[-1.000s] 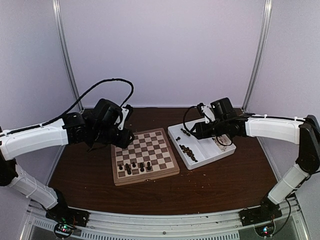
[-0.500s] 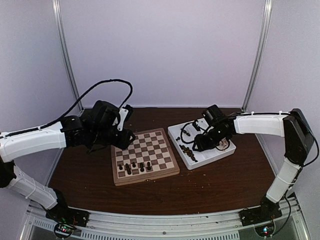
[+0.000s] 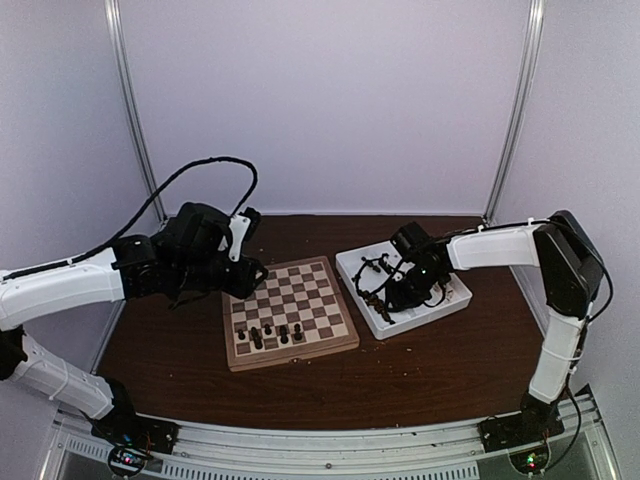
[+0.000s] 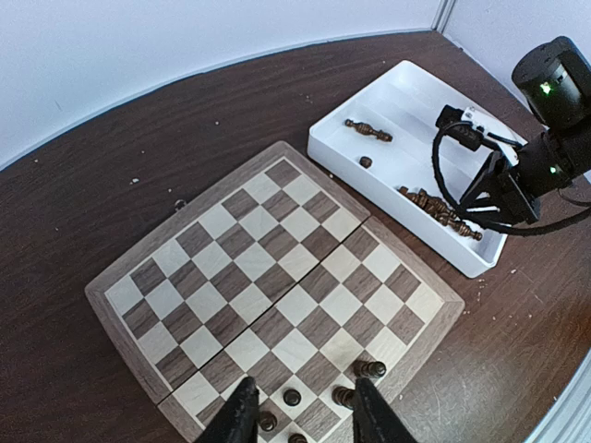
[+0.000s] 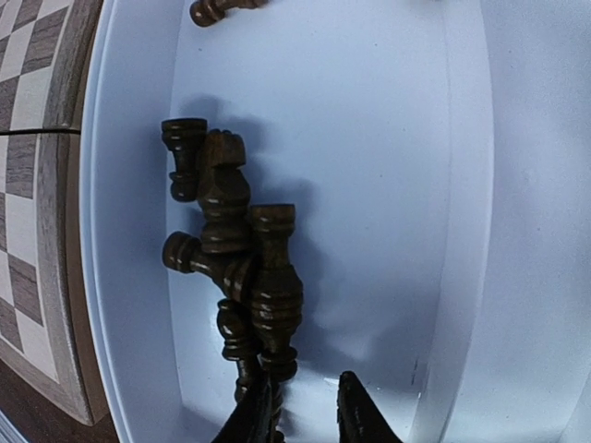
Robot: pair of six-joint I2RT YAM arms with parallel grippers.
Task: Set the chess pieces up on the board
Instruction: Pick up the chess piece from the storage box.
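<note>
Chess pieces (image 5: 231,249) are lying heaped in the white tray (image 5: 388,185) near the bench's (image 3: 430,380) far right corner, so the right gripper (image 5: 305,415) is reaching in, narrowly parted, gripping nothing. The left gripper (image 4: 300,415) is hovering part open and empty over the board (image 4: 268,277), mid-bench.

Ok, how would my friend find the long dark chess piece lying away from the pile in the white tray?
Find the white tray just right of the chessboard and look at its far end, away from the heap of dark pieces. The long chess piece lies flat on its side there. It is slim, with only one tiny round piece nearby.
</note>
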